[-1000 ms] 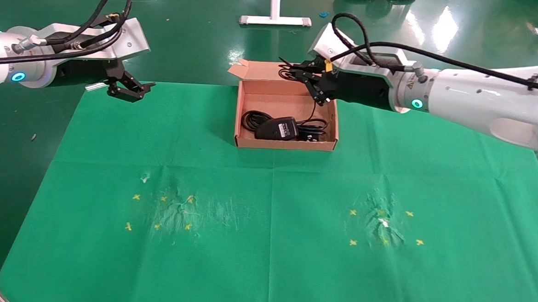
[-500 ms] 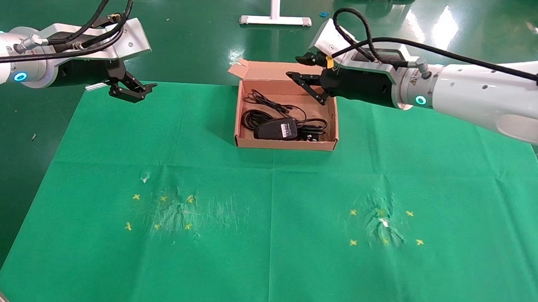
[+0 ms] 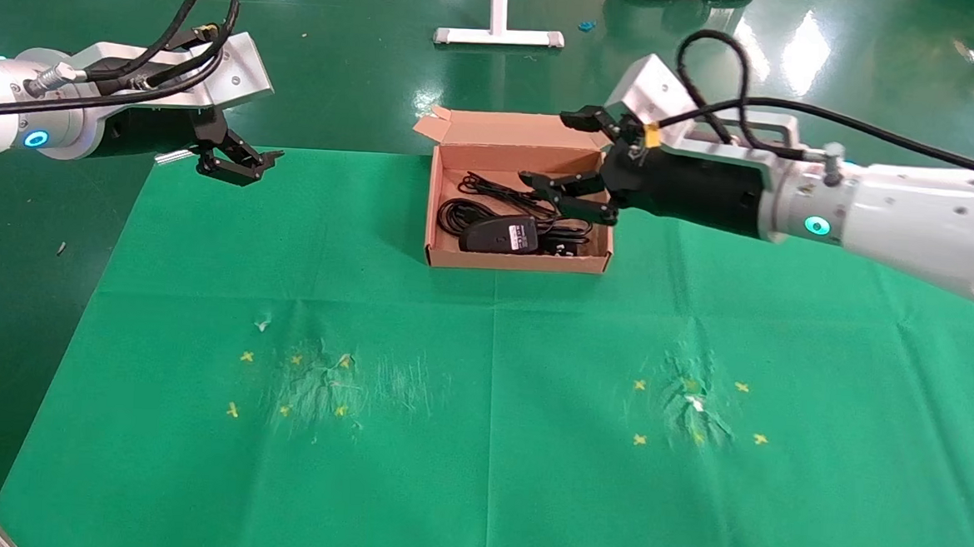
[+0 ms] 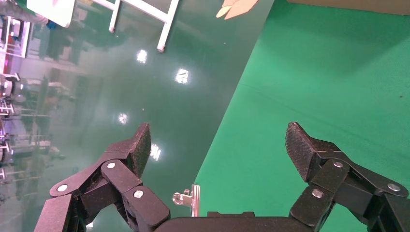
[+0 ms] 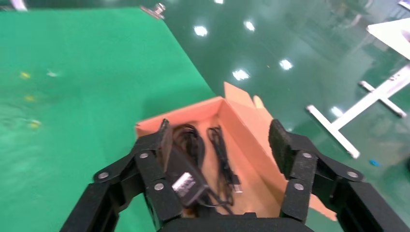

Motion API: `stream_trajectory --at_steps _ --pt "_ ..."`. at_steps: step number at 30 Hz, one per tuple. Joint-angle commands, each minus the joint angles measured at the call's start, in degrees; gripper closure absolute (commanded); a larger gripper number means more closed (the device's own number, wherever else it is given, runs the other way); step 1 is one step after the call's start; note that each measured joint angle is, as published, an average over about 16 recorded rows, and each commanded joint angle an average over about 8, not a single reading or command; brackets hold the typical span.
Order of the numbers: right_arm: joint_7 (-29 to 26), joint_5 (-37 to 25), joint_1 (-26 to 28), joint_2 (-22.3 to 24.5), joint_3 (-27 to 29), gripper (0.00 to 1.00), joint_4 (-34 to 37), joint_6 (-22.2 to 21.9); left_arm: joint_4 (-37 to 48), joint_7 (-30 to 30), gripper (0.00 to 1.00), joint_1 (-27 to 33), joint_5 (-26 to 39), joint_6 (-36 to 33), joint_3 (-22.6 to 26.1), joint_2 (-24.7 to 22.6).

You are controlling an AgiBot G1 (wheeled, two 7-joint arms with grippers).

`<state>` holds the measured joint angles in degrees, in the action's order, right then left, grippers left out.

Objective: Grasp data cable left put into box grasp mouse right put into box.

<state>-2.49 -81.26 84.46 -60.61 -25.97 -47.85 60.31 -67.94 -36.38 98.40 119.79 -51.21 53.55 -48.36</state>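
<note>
— Both grippers hold nothing, do they?

— None. The right gripper (image 3: 578,159) hangs spread wide over the box's right side, and the mouse (image 3: 501,233) lies just below it, inside the box (image 3: 514,260), with its thin cord bundled toward the back.

— And the data cable (image 3: 455,214)?

— Coiled in there too, beside the mouse. The left gripper (image 3: 234,163) sits well off, fingers apart, at the green cloth's (image 3: 478,440) far left corner.
</note>
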Motion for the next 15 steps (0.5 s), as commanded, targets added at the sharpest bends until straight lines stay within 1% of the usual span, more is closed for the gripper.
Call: stream_trajectory --at_steps 1,15 --pt "-0.4 1.7 -1.0 1.1 0.4 0.0 -1.1 1.1 0.0 0.0 0.0 0.0 0.0 0.0 0.0 0.0" --pt "-2.9 13.7 -7.9 8.9 3.4 0.0 -8.9 8.8 0.0 0.0 0.0 0.0 0.0 0.0 0.0 0.0"
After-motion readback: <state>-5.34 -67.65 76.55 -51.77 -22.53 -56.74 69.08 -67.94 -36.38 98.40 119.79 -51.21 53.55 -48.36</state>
